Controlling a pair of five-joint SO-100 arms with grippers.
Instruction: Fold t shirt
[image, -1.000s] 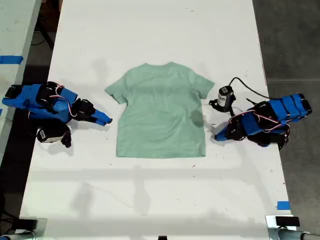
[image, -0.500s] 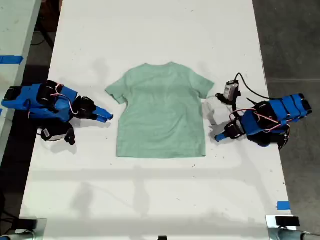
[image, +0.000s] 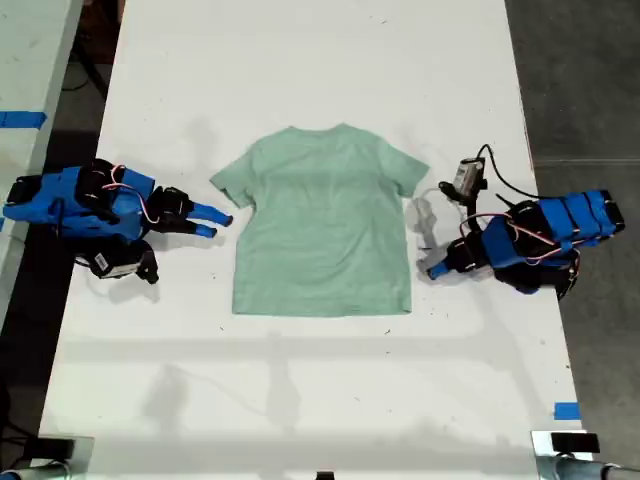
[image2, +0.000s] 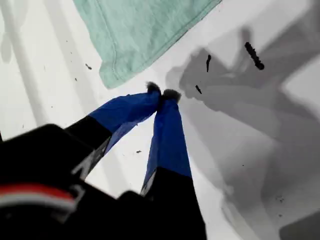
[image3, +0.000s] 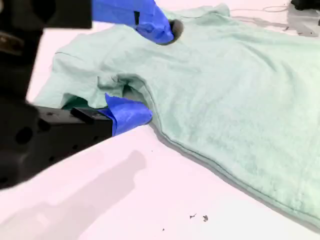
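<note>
My second claw (image3: 152, 72) lies low, spread at the t shirt (image3: 225, 90) sleeve.

t shirt (image: 322, 225)=1, mint green | blue arms=2 | claws=2: my first claw (image: 435, 271), my second claw (image: 220, 216) | fingers per claw=2, blue-taped | white tabletop (image: 300, 80)=1 | blue tape pieces=2: one at exterior view's left edge (image: 22, 119), one at its lower right (image: 566, 410)
</note>
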